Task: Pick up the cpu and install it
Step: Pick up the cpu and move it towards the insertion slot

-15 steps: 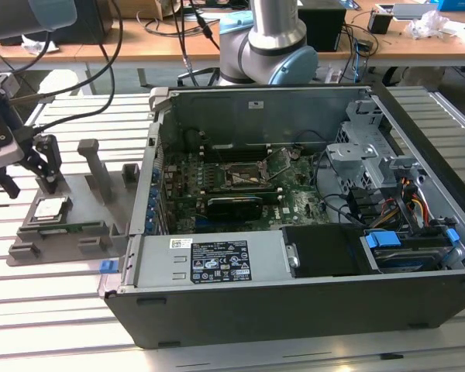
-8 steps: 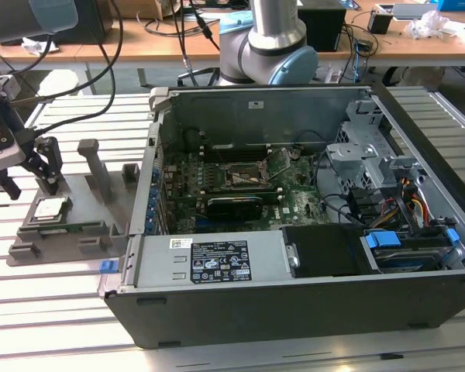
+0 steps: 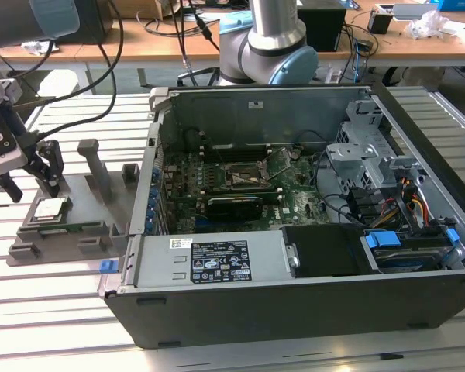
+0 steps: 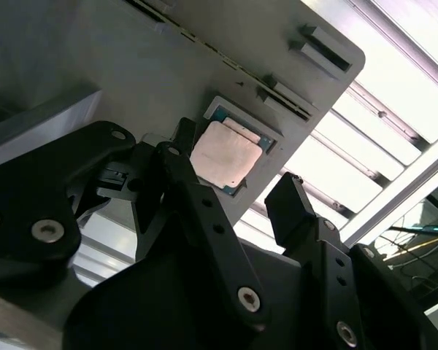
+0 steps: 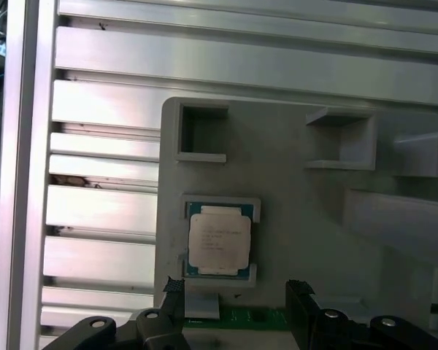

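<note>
Slatted aluminium worktop (image 3: 54, 310) spread beneath the gripper and everything else. Well apart from the gripper, toward the exterior view's right: large dark desktop computer case (image 3: 310, 310) lying on its side, panel off, innards exposed. Beyond that case, farther again from the gripper: grey and pale blue base of the robot arm (image 3: 271, 43). Inside the case, well clear of the gripper: green motherboard (image 3: 294, 203) lying flat. Directly under the gripper: grey plastic tray (image 3: 89, 203) resting on the worktop, with upright posts and square pockets moulded into it, and the case wall just beside it. Black two-fingered gripper (image 3: 29, 182) poised low over the tray, pointing down, fingers spread wide, empty, gripping nothing. Near the middle of the motherboard, far from the gripper: black square socket (image 3: 244, 177) with a metal frame. Smallest of all, the cpu (image 3: 49, 209): flat in a square recess of the tray, dull silver top facing up, just below the gripper. In the second wrist view, the cpu (image 4: 225, 154) lying in the gap between the two dark fingertips (image 4: 181, 135), apart from both. In the first wrist view, the cpu (image 5: 219, 237) just ahead of the spread fingertips (image 5: 298, 288), seated squarely in the tray (image 5: 306, 219).
</note>
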`<act>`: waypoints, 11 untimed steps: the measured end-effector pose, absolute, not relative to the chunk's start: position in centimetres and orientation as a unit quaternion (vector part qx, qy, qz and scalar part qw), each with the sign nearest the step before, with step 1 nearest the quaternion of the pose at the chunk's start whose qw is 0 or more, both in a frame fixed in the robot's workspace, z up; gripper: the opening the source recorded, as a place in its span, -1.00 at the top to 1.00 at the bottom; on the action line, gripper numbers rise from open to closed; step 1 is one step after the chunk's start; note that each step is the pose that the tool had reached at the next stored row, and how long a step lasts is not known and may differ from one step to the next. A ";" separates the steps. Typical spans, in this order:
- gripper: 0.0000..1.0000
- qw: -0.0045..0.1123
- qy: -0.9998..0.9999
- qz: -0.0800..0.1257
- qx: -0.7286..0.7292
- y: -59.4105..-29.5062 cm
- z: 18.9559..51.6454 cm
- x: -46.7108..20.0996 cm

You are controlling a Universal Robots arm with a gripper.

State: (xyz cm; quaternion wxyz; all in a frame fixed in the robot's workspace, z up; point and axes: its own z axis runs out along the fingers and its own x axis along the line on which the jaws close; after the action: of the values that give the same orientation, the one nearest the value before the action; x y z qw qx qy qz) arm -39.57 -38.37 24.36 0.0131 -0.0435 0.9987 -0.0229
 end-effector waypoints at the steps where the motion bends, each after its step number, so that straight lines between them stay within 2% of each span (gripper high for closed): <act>1: -0.33 0.013 0.999 -0.023 -0.044 -38.4 24.3 -39.6; 11: -0.33 0.013 0.999 -0.023 -0.044 -38.4 23.8 -39.6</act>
State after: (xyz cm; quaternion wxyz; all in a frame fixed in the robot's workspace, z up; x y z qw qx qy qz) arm -39.58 -38.37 23.75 0.0130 -0.0435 0.9987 -0.0229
